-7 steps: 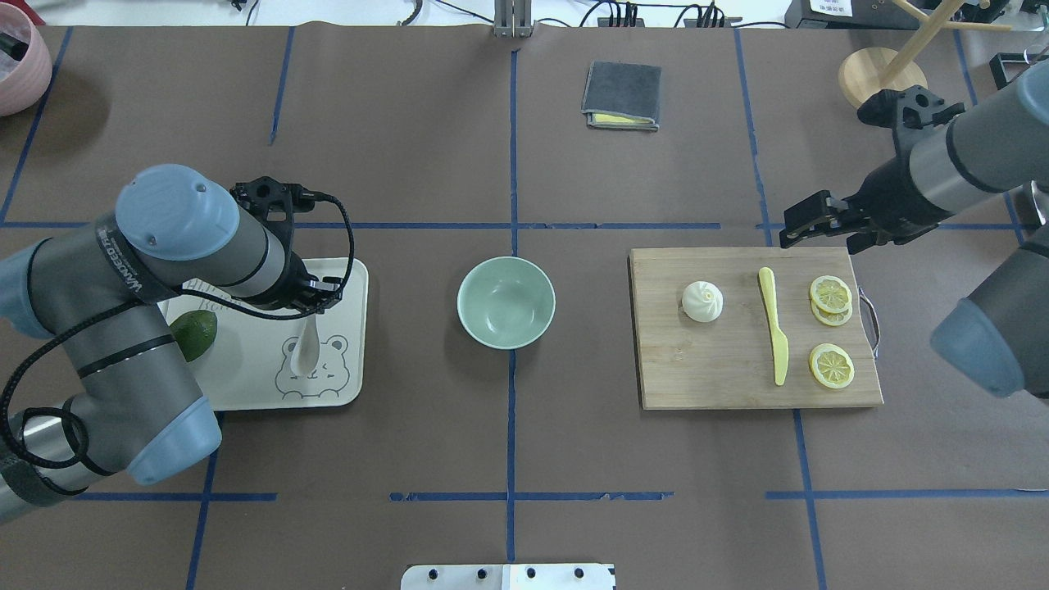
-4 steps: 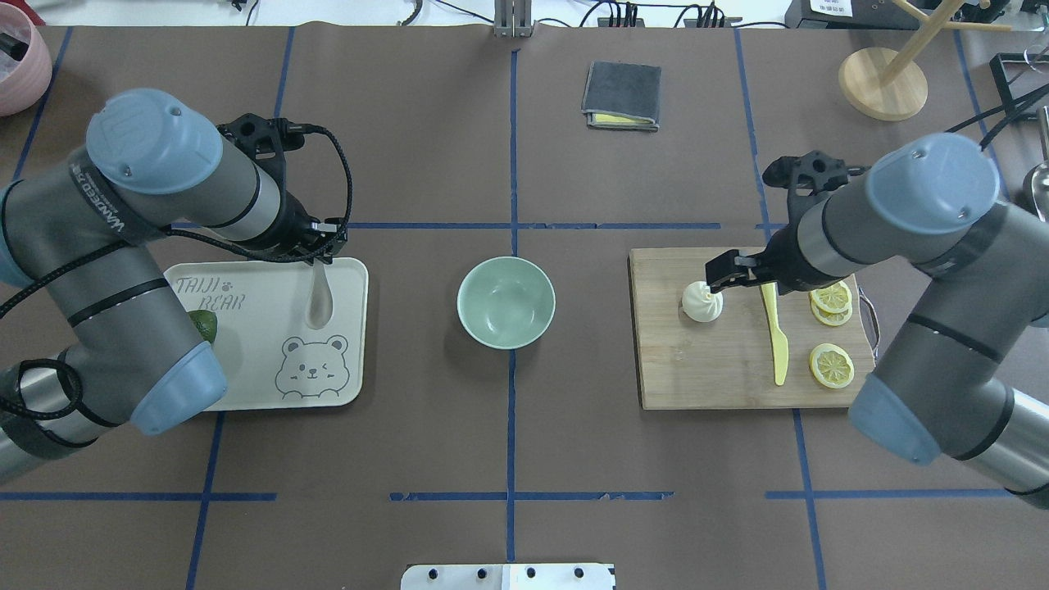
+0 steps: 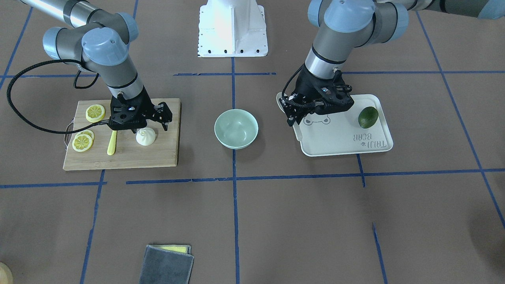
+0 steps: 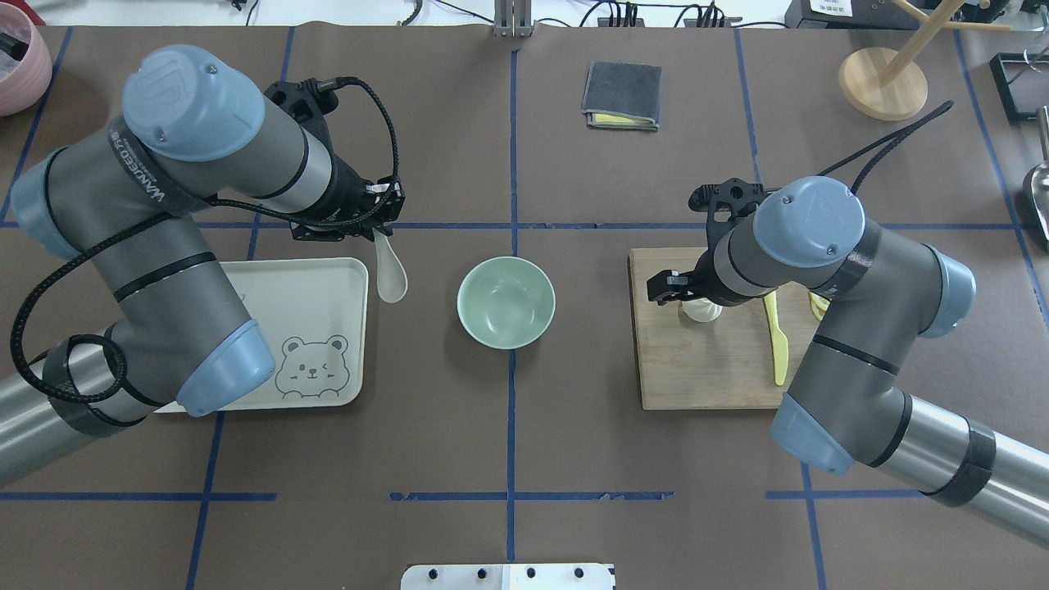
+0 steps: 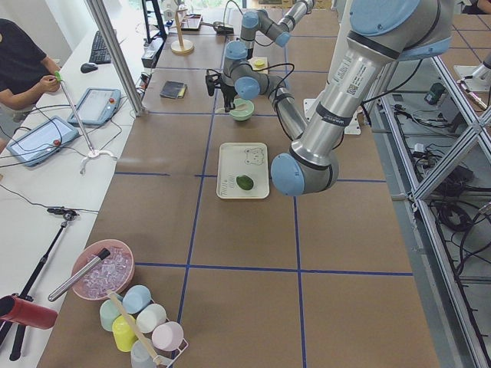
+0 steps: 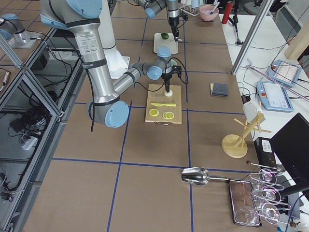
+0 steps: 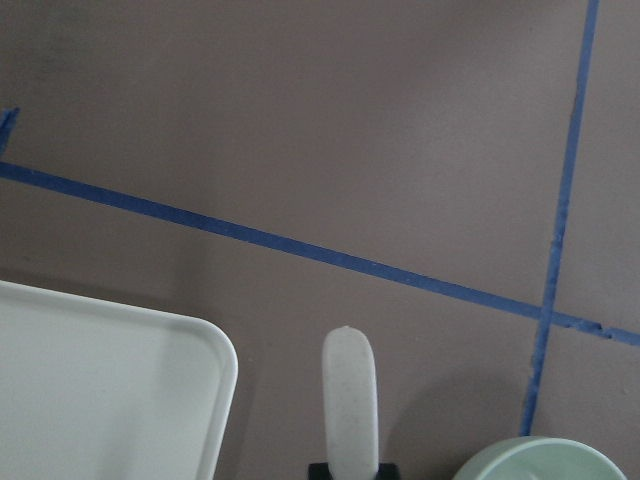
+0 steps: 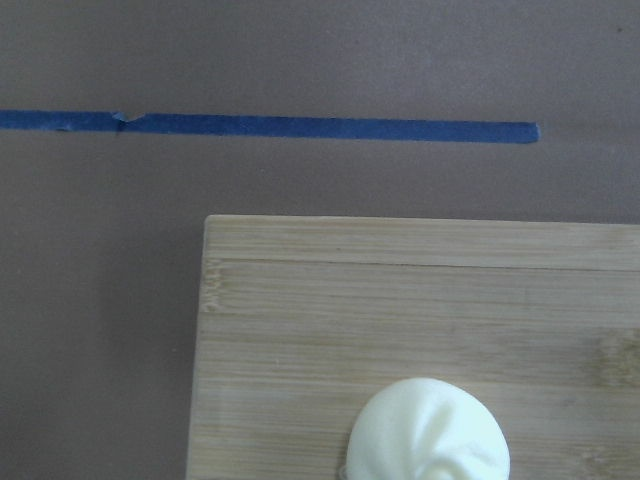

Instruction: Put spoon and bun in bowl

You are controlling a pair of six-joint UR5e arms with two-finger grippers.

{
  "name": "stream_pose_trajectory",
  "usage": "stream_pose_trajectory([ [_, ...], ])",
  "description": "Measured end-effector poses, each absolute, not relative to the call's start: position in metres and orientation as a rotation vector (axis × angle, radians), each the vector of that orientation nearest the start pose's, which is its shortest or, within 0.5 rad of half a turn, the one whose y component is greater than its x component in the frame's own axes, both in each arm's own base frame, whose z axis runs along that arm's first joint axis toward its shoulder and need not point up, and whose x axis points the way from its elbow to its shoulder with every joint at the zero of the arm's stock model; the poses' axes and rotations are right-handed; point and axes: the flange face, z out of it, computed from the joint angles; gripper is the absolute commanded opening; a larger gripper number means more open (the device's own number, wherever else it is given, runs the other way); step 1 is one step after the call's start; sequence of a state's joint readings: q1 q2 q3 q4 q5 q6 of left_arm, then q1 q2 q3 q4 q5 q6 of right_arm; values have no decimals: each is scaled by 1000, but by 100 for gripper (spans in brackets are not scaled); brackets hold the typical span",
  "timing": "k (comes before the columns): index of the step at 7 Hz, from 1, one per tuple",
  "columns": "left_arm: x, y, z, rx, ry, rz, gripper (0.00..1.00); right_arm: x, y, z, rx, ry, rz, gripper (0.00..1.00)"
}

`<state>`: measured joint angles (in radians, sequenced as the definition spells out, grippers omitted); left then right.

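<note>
Left jaws clamp spoon [image 4: 392, 277] handle, scoop hanging beside bowl [image 4: 506, 301]. Right jaws wide, just above bun [image 3: 146, 137] on board [image 3: 130, 157].

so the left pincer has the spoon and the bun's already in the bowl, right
Not quite. The bun sits on the cutting board, under the right pincer. The bowl is empty, as the exterior front-facing view shows. The left pincer does hold the spoon.
</note>
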<state>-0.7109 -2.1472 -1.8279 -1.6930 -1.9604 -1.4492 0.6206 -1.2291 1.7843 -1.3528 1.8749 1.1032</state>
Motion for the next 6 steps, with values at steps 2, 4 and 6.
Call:
stream_pose_trajectory([
  [2, 416, -482, 194, 51, 1022, -356, 0, -443, -445, 365, 143, -783, 25, 69],
  [4, 421, -483, 193, 46, 1025, -361, 0, -443, -446, 371, 135, -770, 29, 0],
  [6, 449, -484, 192, 8, 1081, -415, 0, -440, -446, 374, 128, -767, 29, 0],
])
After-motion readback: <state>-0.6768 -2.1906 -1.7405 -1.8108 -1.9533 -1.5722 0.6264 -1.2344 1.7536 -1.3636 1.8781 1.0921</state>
